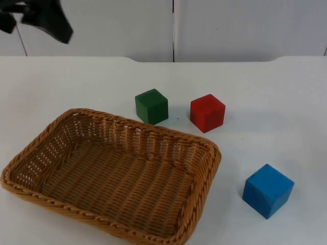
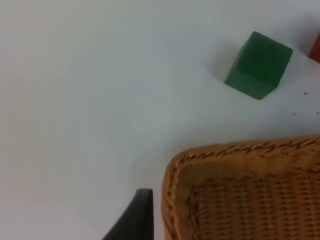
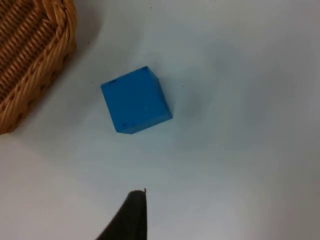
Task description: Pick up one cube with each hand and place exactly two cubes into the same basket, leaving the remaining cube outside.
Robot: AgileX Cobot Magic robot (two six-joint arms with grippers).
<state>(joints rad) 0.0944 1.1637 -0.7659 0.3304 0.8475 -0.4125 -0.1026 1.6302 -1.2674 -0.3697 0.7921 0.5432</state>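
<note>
The wicker basket lies nearest the camera, one in number, running off the near edge of the top view with its long side slanting nearer toward the right; nothing sits inside it. Just to its right, apart from its rim, stands the blue cube, with bare white table on its far and right sides. Farther back, the green cube stands just beyond the basket's far rim, close to it but not touching, and the red cube stands just to its right with a narrow gap between them. That makes three cubes, all outside the basket. Behind them the table runs open to the grey partition wall. The left gripper hangs above the far left corner; its fingers are spread. The right gripper looks down on the blue cube from above, its finger state unclear.
</note>
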